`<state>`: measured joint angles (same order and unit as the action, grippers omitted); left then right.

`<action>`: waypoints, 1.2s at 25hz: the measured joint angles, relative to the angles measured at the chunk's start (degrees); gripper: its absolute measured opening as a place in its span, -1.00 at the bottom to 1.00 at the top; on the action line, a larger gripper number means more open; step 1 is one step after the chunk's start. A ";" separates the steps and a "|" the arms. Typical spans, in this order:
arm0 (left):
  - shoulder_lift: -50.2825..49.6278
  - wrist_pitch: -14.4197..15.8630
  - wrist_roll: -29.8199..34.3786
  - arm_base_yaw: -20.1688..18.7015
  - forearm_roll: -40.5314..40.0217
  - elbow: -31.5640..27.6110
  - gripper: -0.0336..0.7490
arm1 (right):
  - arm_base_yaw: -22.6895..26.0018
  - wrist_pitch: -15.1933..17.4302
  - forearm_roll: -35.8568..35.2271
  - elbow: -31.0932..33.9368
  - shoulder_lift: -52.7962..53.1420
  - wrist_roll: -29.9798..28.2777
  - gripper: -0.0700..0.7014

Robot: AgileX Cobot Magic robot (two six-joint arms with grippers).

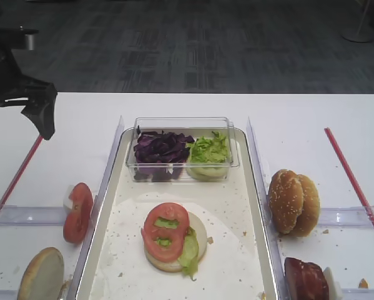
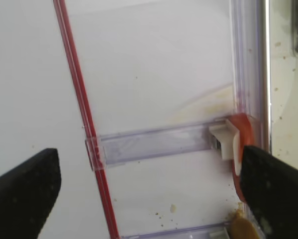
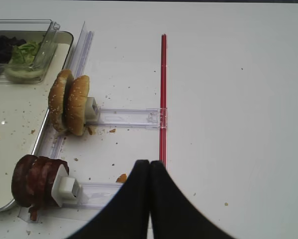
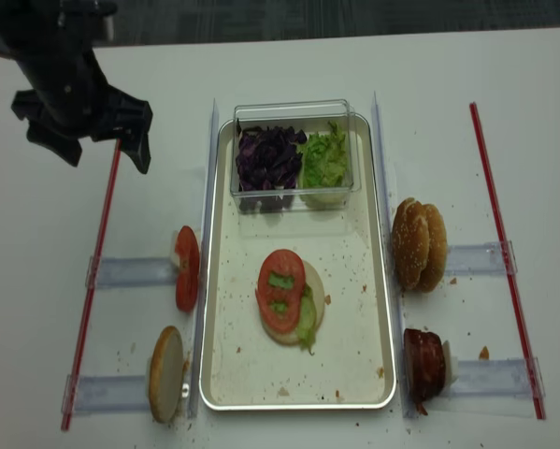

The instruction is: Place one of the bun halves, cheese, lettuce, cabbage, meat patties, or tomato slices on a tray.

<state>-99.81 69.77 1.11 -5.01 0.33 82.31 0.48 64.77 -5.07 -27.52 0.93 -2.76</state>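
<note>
The metal tray (image 1: 92, 247) (image 4: 206, 355) holds a bun half topped with lettuce and a tomato slice (image 1: 167, 231) (image 4: 281, 285). Left of it, tomato slices (image 1: 78, 212) (image 2: 237, 130) and a bun half (image 1: 41, 275) stand on edge in racks. To the right stand bun halves (image 1: 293, 201) (image 3: 69, 102) and meat patties (image 1: 306, 279) (image 3: 37, 181). Cabbage (image 1: 160, 150) and lettuce (image 1: 208, 150) fill a clear box. No cheese shows. My left gripper (image 1: 18, 122) (image 4: 105, 154) (image 2: 149, 191) hangs open and empty above the table, left of the tray. My right gripper (image 3: 149, 167) is shut and empty, right of the patties.
The clear plastic box (image 1: 180, 120) sits at the tray's far end. Clear plastic rails (image 3: 124, 118) (image 2: 153, 142) and red strips (image 1: 352, 181) (image 4: 102, 234) lie on the white table on both sides. Crumbs speckle the tray liner.
</note>
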 joint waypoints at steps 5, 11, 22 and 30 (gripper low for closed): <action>8.47 0.22 0.00 0.00 0.00 -5.48 0.80 | 0.00 0.00 0.00 0.00 0.00 0.00 -0.72; 19.91 0.34 -0.35 0.00 0.00 -16.13 0.80 | 0.00 0.00 0.00 0.00 0.00 0.00 -0.72; 41.55 -5.88 -1.11 0.00 0.00 -36.35 0.80 | 0.00 0.00 0.00 0.00 0.00 0.10 -0.72; 57.46 -7.91 -1.11 0.00 0.00 -48.80 0.80 | 0.00 0.00 0.00 0.00 0.00 0.10 -0.72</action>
<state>-42.35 61.86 0.00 -5.01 0.33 33.51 0.48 64.77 -5.07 -27.52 0.93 -2.65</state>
